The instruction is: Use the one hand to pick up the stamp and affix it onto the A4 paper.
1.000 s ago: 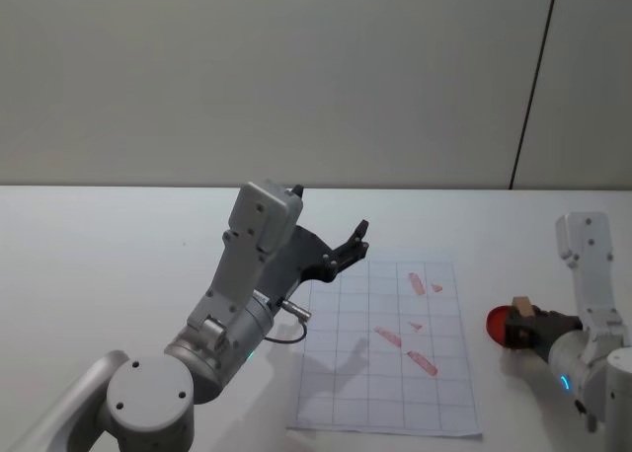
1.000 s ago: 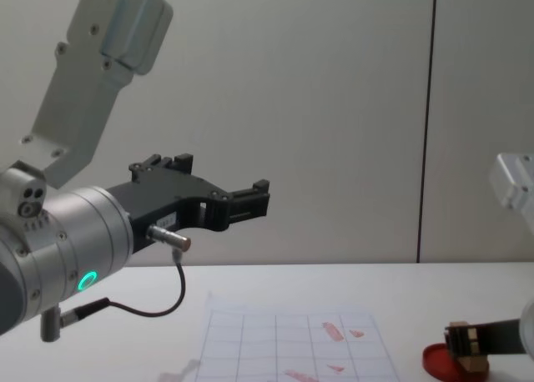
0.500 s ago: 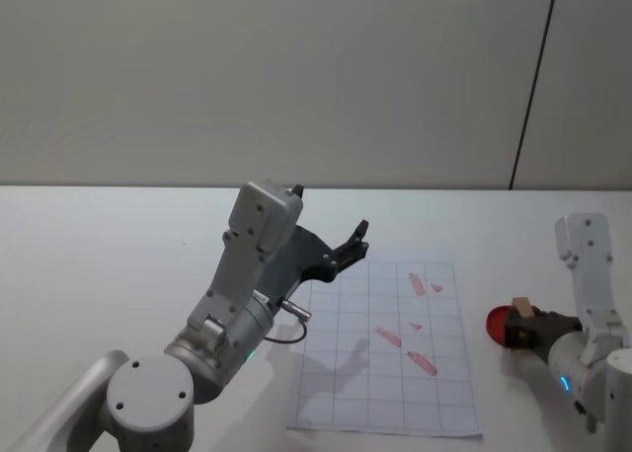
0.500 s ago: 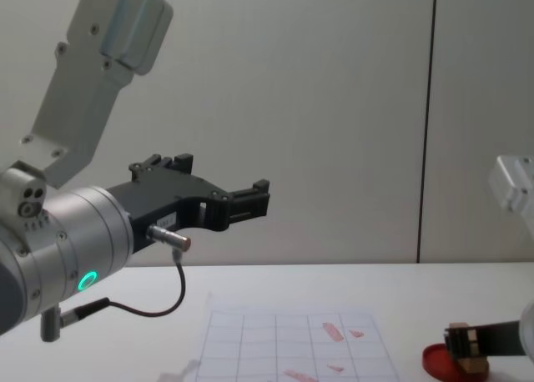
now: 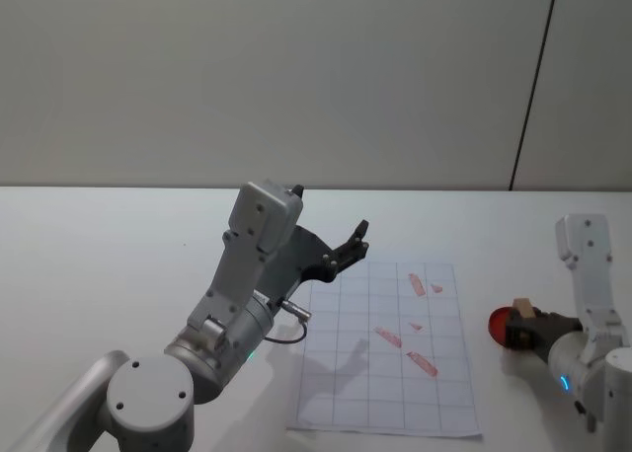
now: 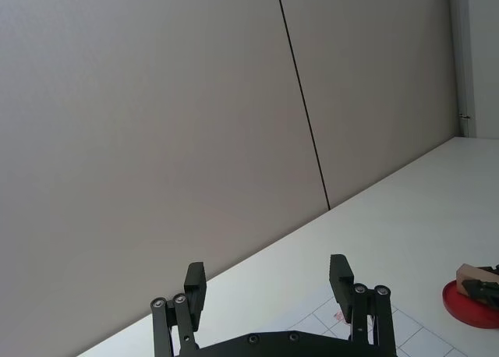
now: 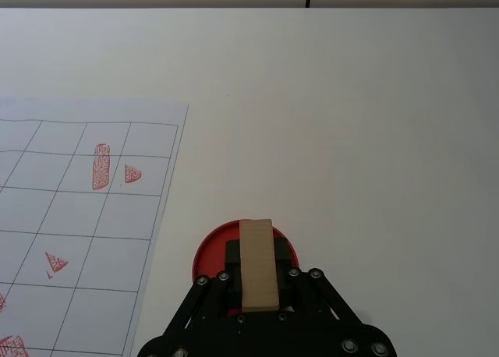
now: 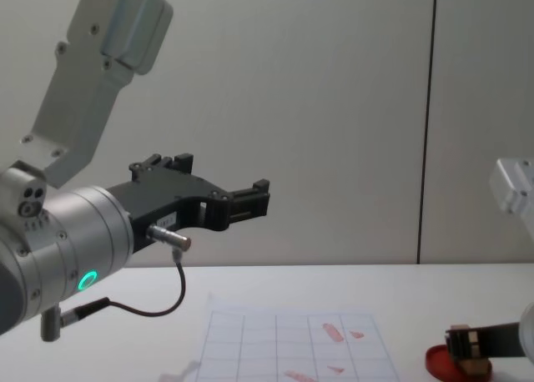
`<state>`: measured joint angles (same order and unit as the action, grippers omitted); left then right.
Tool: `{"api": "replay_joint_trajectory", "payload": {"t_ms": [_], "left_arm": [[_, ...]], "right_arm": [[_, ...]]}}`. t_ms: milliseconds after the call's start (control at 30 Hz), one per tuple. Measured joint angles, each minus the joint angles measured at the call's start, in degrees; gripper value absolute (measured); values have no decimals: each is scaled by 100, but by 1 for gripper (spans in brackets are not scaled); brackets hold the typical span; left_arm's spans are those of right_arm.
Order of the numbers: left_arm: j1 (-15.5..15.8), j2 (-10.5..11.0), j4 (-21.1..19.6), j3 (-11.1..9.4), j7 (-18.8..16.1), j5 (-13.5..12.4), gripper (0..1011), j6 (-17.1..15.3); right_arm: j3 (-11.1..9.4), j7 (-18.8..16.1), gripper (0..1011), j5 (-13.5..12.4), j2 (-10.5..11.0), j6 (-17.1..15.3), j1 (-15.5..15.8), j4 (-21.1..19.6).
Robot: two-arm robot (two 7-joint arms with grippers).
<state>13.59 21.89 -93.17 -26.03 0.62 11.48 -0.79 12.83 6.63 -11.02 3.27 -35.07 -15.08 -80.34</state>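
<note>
Sunk slightly, right gripper clamps small tan wooden stamp between its jaws over round red dish, left gripper open aloft.

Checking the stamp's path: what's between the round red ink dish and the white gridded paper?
Only bare white table separates round red dish from white gridded paper; right wrist view shows it.

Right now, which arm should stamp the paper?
Right. The right gripper holds the stamp at the red ink-pad dish, beside the A4 paper. The left gripper hangs open and empty.
</note>
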Motion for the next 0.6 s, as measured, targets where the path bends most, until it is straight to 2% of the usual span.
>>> {"api": "replay_joint_trajectory", "payload": {"t_ms": [267, 600], "left_arm": [[0, 0, 0, 0, 0, 0, 1002, 0], [0, 0, 0, 0, 0, 0, 1002, 0]], "right_arm": [[-14, -25, 220, -7, -8, -13, 17, -45], [-40, -168, 220, -112, 0, 46, 95, -432]]}}
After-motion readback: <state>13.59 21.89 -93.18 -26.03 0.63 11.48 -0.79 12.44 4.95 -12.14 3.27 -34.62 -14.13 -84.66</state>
